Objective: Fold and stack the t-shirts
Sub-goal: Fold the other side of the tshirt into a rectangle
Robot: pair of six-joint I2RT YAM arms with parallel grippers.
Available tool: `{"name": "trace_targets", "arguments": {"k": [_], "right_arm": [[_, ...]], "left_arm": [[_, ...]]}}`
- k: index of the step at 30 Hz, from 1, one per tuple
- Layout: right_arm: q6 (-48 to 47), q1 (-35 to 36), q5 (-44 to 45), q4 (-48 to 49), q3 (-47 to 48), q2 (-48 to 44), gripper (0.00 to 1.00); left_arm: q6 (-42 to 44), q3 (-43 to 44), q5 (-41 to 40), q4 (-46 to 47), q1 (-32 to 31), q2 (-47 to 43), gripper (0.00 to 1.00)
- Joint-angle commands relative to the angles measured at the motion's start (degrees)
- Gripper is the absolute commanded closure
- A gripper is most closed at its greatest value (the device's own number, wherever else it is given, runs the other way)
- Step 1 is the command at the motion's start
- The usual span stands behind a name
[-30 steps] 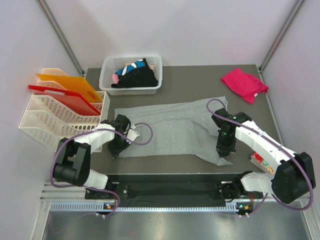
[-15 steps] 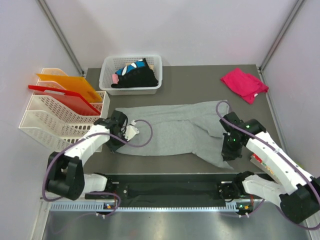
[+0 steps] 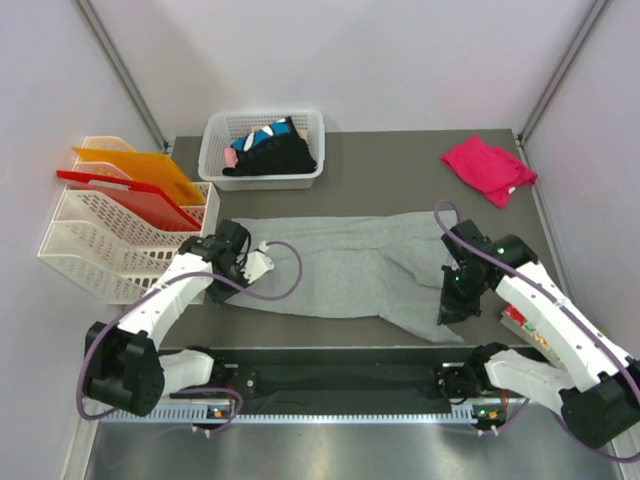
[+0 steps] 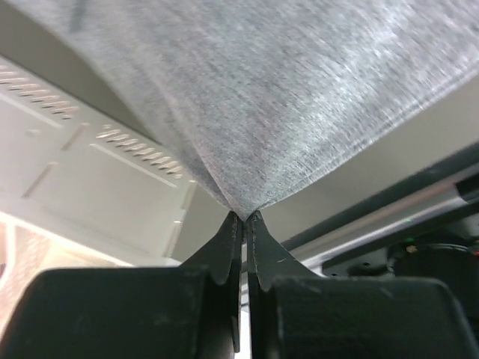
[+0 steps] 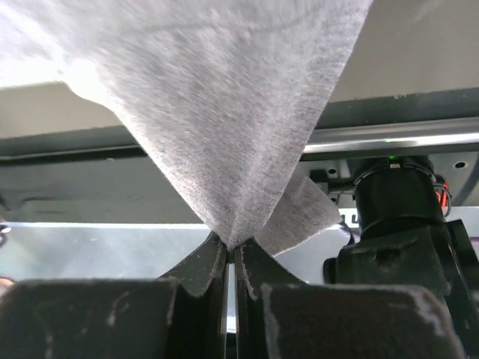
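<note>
The large light grey t-shirt (image 3: 350,265) lies stretched across the middle of the table. My left gripper (image 3: 231,279) is shut on its left edge, and the cloth (image 4: 284,97) rises taut from the shut tips (image 4: 244,215). My right gripper (image 3: 450,306) is shut on its right near corner, with the cloth (image 5: 224,112) bunched into the tips (image 5: 232,245). The magenta-pink t-shirt (image 3: 489,168) lies crumpled at the far right. Black t-shirts with blue-white patches (image 3: 268,152) sit in the white basket (image 3: 212,150) at the back.
Cream file trays (image 3: 100,245) with orange and red folders stand at the left, close to my left arm. A red snack packet (image 3: 516,319) lies by the right arm near the table's front edge. A black rail (image 3: 340,380) runs along the near edge.
Both grippers have lifted with the grey shirt pinched. The left has moved left and away, and the right slightly right and nearer. The shirt is now drawn nearer, most of all at its far right edge.
</note>
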Motion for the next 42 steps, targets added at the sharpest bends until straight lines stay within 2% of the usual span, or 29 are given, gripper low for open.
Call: {"name": "trace_targets", "arguments": {"k": [1, 6, 12, 21, 27, 33, 38, 39, 40, 42], "right_arm": [[0.7, 0.1, 1.2, -5.4, 10.8, 5.6, 1.00], [0.3, -1.6, 2.1, -4.9, 17.2, 11.7, 1.00], [-1.2, -6.8, 3.8, -3.5, 18.8, 14.6, 1.00], [-3.4, -17.8, 5.5, 1.7, 16.9, 16.0, 1.00], [-4.1, -19.2, 5.5, 8.6, 19.2, 23.5, 1.00], [-5.0, -20.7, 5.5, 13.5, 22.3, 31.4, 1.00], [-6.4, -21.5, 5.5, 15.7, 28.2, 38.5, 1.00], [-6.6, -21.9, 5.4, 15.8, 29.3, 39.5, 1.00], [-6.7, -22.1, 5.4, 16.5, 30.1, 40.4, 1.00], [-7.2, -22.8, 4.2, 17.0, 32.9, 43.8, 0.92]], "left_arm": [[1.8, 2.4, -4.0, 5.5, 0.6, 0.0, 1.00], [3.2, 5.7, -4.3, 12.3, 2.8, 8.3, 1.00], [5.2, 12.9, -4.0, 18.4, 6.6, 20.2, 1.00], [6.4, 26.5, -4.7, 19.9, 8.8, 35.0, 1.00], [5.3, 31.8, -4.5, 19.4, 8.8, 40.2, 1.00], [5.3, 32.1, -5.8, 20.3, 8.8, 41.7, 0.99], [5.6, 29.3, -8.7, 22.9, 8.8, 41.2, 0.90], [5.7, 28.9, -9.1, 23.3, 8.8, 41.1, 0.79], [5.7, 28.5, -9.6, 24.3, 8.8, 41.0, 0.75], [5.4, 28.0, -10.7, 25.0, 8.8, 40.6, 0.63]]}}
